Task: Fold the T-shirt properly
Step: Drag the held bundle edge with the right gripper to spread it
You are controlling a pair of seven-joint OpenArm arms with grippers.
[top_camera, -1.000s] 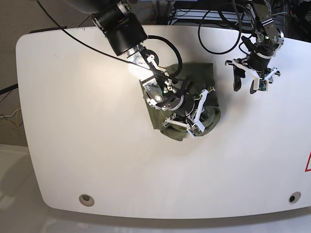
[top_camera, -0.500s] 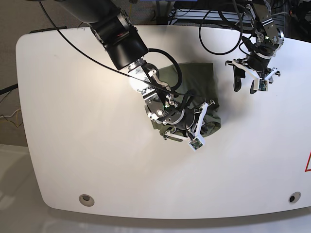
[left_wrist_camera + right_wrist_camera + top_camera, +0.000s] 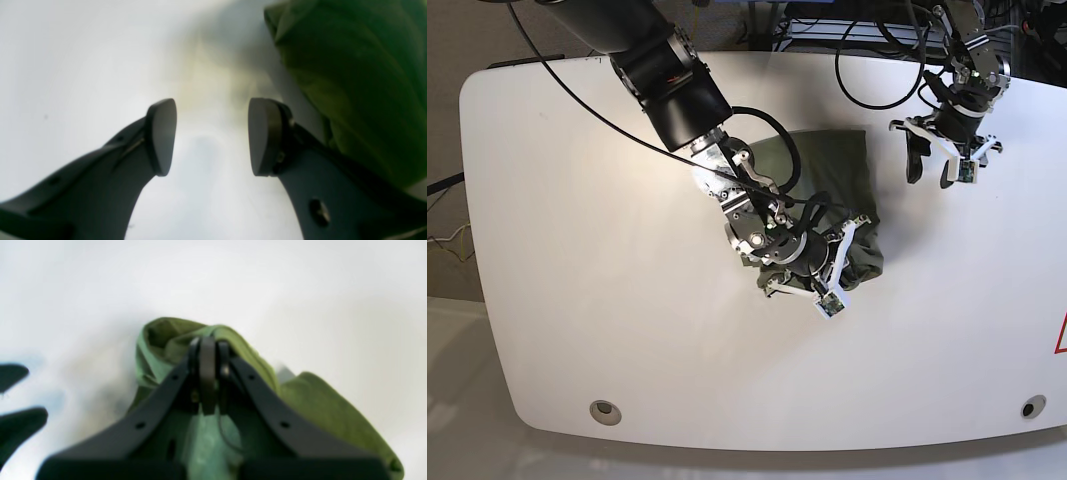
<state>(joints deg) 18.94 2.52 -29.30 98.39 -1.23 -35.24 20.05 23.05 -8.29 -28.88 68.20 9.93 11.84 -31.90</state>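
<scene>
Centrally, the plain olive-green cotton T-shirt (image 3: 832, 195) is seen bunched on the white rounded table (image 3: 577, 250) in the base view, slightly toward 1 o'clock from the middle. The right gripper (image 3: 812, 262) is visible there; the right wrist view shows the jaws closed together on a raised fold of the fabric (image 3: 230, 336). The left gripper (image 3: 932, 160) is held near the table's 1 o'clock edge, apart from the cloth. In the left wrist view its fingers (image 3: 161, 133) are shown about half open with nothing between them, the T-shirt (image 3: 360, 83) lying at 2 o'clock.
</scene>
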